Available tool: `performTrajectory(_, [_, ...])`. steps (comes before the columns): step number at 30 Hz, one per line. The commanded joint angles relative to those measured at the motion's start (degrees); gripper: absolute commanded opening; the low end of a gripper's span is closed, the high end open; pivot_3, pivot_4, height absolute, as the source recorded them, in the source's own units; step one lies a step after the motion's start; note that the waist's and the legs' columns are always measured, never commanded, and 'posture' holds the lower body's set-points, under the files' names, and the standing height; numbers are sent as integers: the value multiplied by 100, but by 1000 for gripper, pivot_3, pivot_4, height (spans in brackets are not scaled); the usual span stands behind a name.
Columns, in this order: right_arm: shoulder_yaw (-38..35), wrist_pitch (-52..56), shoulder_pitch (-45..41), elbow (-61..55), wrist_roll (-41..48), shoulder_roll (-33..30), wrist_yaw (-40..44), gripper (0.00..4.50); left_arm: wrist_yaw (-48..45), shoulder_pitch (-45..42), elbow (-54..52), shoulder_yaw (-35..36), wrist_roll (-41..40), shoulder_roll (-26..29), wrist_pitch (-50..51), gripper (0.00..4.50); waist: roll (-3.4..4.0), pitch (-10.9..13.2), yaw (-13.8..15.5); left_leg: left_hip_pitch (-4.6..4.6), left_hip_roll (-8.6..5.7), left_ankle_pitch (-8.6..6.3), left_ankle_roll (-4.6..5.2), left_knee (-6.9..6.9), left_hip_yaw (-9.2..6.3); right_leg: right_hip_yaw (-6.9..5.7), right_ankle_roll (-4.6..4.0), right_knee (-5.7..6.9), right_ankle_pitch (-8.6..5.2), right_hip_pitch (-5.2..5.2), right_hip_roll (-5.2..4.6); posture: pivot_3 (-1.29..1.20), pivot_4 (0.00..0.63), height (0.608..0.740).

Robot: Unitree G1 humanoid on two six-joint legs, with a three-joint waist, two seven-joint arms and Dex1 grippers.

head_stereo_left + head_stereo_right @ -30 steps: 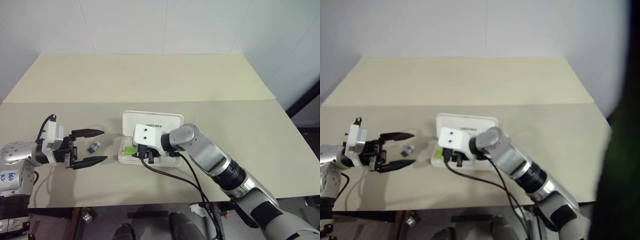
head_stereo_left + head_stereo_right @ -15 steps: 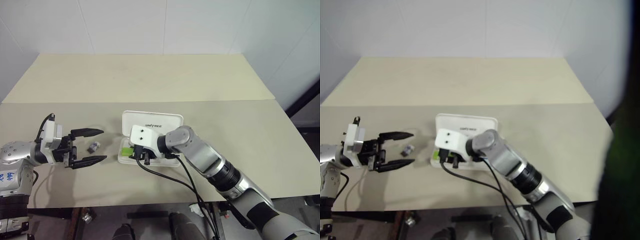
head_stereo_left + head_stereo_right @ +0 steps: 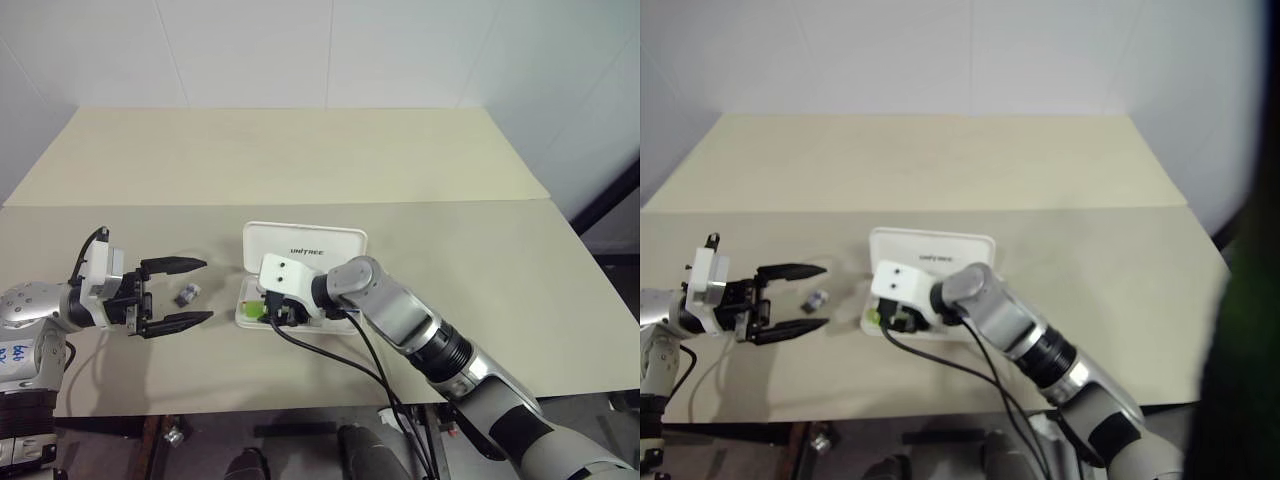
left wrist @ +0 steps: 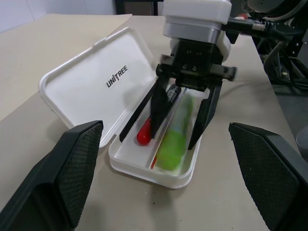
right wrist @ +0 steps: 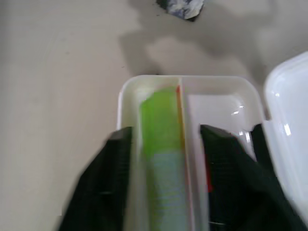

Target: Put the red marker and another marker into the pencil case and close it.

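The white pencil case (image 3: 305, 243) lies open on the table, its lid with black lettering tipped back. In its tray lie the lime-green marker (image 4: 175, 132) and, beside it toward the lid, the red marker (image 4: 144, 134) with its black end. My right gripper (image 4: 156, 143) hangs over the tray, open, one finger on each side of the green marker (image 5: 161, 125) with gaps between. Off to the left of the case, my left gripper (image 3: 208, 290) is held level and wide open, holding nothing.
A small dark grey object (image 3: 187, 294) lies on the table between the left gripper's spread fingers and left of the case. Black cables (image 3: 330, 350) trail from the right wrist over the table's front edge. A second table (image 3: 290, 150) adjoins behind.
The right gripper's fingers have spread apart and let go of the green marker, which now rests in the tray. The left gripper has stayed put.
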Motion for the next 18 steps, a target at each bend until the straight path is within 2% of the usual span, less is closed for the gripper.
performTrajectory(1, [-91, 95, -80, -281, 164, 31, 109, 3850, 48, 48, -194, 209, -137, 108, -29, 4500, 0, 0, 0, 0, 0, 0, 0, -1, 0, 0, 0, -1, 0, 0, 0, 0, 150, 740])
performTrajectory(2, [-104, 126, -87, -338, 190, 8, 137, 4253, 56, 48, -194, 211, -138, 102, -31, 4500, 0, 0, 1, 0, 0, 0, 0, -2, 0, 0, 0, -1, 0, -1, 0, 0, 150, 740])
performTrajectory(3, [-126, 164, -96, -393, 220, -11, 161, 4463, 61, 51, -197, 211, -140, 96, -33, 4500, 0, 0, 1, 0, 0, 0, 0, -2, 0, 0, 0, -1, 0, -1, 0, 0, 150, 740])
performTrajectory(11, [-597, 106, -139, -946, 705, -256, 455, 4463, 302, 34, -158, 205, 4, -23, -185, 4500, 0, 0, 8, 0, 0, 0, 0, -2, 0, 0, 0, -2, -1, -1, 0, 0, 150, 740])
performTrajectory(18, [-1546, -826, 341, -1491, 1442, -1319, 1234, 4463, 1173, -362, 463, 305, 466, -96, -763, 4500, -9, -3, 48, -2, 0, -1, -1, -3, -5, -4, 4, -19, 0, 8, -2, 0, 150, 740])
